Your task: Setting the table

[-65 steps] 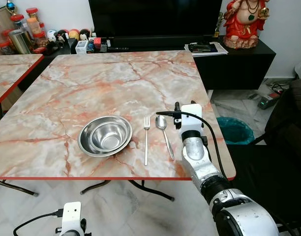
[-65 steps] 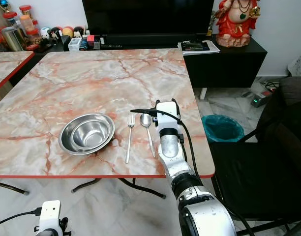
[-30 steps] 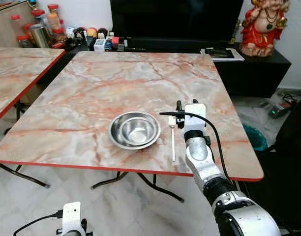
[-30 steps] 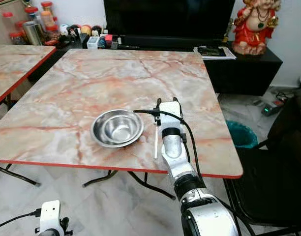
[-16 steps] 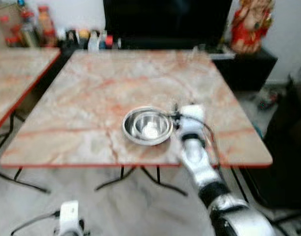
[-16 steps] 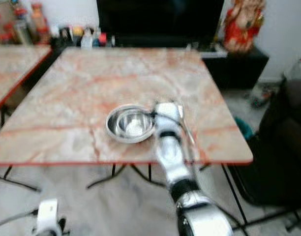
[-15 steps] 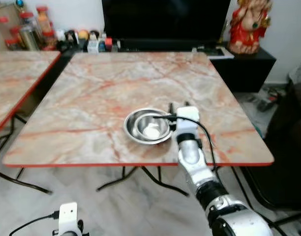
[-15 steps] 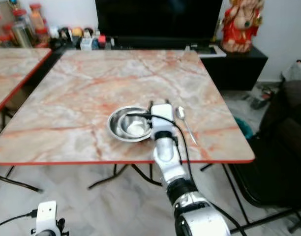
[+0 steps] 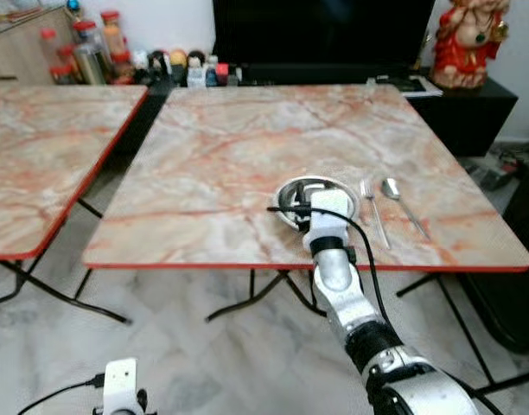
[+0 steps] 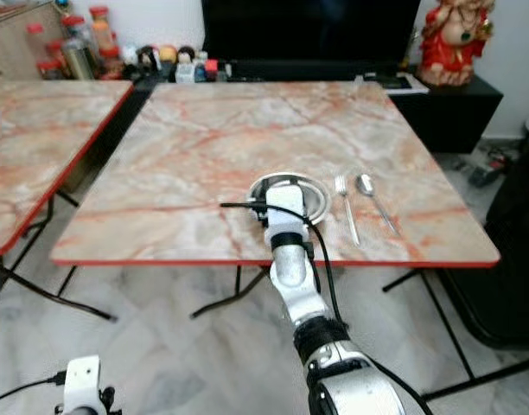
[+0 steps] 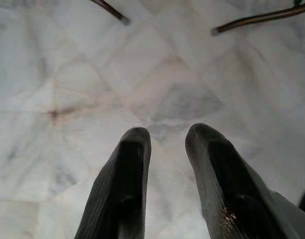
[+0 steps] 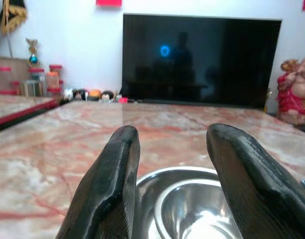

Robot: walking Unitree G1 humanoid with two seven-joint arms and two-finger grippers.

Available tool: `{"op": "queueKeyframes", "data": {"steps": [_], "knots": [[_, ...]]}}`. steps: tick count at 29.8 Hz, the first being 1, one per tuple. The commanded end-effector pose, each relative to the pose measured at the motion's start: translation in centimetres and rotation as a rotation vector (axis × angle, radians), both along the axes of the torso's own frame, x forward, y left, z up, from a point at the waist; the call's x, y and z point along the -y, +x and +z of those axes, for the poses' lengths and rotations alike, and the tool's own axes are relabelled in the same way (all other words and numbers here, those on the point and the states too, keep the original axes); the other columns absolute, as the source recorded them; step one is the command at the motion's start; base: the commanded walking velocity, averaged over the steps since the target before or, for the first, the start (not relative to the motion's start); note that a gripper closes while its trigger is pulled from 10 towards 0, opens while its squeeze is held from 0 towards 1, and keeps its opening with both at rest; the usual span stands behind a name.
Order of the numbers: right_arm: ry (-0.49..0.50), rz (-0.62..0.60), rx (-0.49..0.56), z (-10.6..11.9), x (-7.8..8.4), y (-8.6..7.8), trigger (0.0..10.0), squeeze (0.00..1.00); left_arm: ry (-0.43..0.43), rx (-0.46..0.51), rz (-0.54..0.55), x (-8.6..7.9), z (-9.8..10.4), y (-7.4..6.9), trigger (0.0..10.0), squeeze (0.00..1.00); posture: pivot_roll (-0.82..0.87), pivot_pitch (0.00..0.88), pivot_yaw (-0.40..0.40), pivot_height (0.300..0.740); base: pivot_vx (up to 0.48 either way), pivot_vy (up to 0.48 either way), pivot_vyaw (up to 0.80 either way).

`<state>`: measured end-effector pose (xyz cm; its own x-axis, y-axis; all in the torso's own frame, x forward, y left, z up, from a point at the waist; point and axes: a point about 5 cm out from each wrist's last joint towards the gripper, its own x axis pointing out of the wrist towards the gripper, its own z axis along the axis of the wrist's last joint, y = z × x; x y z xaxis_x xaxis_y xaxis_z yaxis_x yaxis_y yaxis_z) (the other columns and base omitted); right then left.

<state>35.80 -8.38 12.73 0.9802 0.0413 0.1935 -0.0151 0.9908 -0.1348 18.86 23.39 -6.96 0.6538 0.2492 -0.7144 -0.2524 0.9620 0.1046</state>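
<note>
Two nested steel bowls (image 9: 301,192) sit near the front edge of the marble table (image 9: 247,138). A fork (image 9: 374,216) and a spoon (image 9: 403,204) lie side by side to their right. My right gripper (image 12: 172,137) is held out well above table height just in front of the bowls, open, with nothing between its fingers (image 12: 117,164). The bowls' rim (image 12: 187,172) lies directly beyond it. The right wrist (image 9: 328,212) covers the bowls' near side. My left gripper (image 11: 167,132) hangs open over the floor tiles.
A second marble table (image 9: 40,147) stands to the left with a gap between. Behind are a black TV (image 9: 325,35), jars (image 9: 92,43) and a red statue (image 9: 472,39). A dark chair (image 9: 528,251) is at the right. Metal table legs (image 9: 256,298) cross underneath.
The whole view has shifted: the camera moved back and left, so the table sits further right. My right gripper now lines up with the bowls instead of the fork and spoon. Tableware has not moved.
</note>
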Motion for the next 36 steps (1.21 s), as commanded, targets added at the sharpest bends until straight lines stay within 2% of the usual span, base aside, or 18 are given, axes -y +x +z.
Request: {"op": "queueKeyframes", "data": {"steps": [1, 7, 20, 30, 32, 34, 36], "knots": [[-0.003, -0.020, -0.005, 0.0, 0.7, 0.1, 10.0, 0.00, -0.011, -0.001, 0.005, 0.5, -0.1, 0.0, 10.0, 0.00, 0.03, 0.000, 0.022, 0.719, 0.000, 0.337, 0.00], [-0.004, -0.013, -0.010, -0.3, 0.7, -0.1, 10.0, 0.00, -0.013, 0.001, 0.009, 0.5, -0.1, 0.0, 10.0, 0.00, 0.03, 0.000, 0.016, 0.719, 0.000, 0.341, 0.00], [-0.016, -0.018, -0.033, -1.7, 1.8, -1.0, 10.0, 0.00, -0.018, -0.002, 0.010, 0.7, -0.2, -0.1, 10.0, 0.00, 0.03, 0.000, 0.008, 0.719, 0.000, 0.354, 0.00], [-0.078, -0.012, -0.178, -5.7, 3.7, -2.7, 10.0, 0.00, -0.020, -0.005, 0.011, 0.8, -0.3, -0.2, 10.0, 0.00, 0.03, 0.000, 0.008, 0.719, 0.000, 0.361, 0.00], [-0.071, -0.013, -0.204, -6.2, 3.9, -2.9, 10.0, 0.00, -0.020, -0.004, 0.011, 0.8, -0.3, -0.2, 10.0, 0.00, 0.03, 0.000, 0.008, 0.719, 0.000, 0.360, 0.00], [-0.046, -0.027, -0.292, -7.9, 4.5, -3.7, 10.0, 0.00, -0.019, -0.002, 0.010, 0.8, -0.3, -0.2, 10.0, 0.00, 0.03, 0.000, 0.007, 0.719, 0.000, 0.360, 0.00], [-0.052, -0.032, -0.307, -8.3, 4.7, -3.9, 10.0, 0.00, -0.019, -0.002, 0.010, 0.8, -0.3, -0.1, 10.0, 0.00, 0.03, 0.000, 0.007, 0.719, 0.000, 0.356, 0.00]]}}
